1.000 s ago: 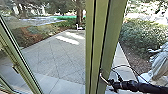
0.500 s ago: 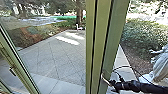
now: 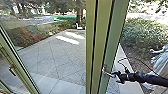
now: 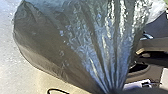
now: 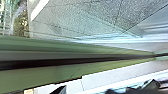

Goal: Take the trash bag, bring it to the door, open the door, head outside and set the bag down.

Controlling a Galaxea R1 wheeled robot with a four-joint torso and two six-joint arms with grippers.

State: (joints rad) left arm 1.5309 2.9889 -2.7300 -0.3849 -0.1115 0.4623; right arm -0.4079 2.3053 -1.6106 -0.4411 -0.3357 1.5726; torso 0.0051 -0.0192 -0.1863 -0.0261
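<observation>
My right gripper reaches in from the lower right of the head view, at the metal handle on the green door frame. Whether it grasps the handle cannot be made out. In the right wrist view the green frame runs lengthwise with a dark seam. The grey trash bag hangs full in the left wrist view, its folds drawn tightly together into a neck where my left gripper holds it.
Paved ground lies beyond the glass, with bushes alongside. Another green frame slants across the left. A pale draped shape stands at the right.
The head view has shifted slightly. My right gripper has moved slightly right and up by the handle, and the handle appears at a different angle.
</observation>
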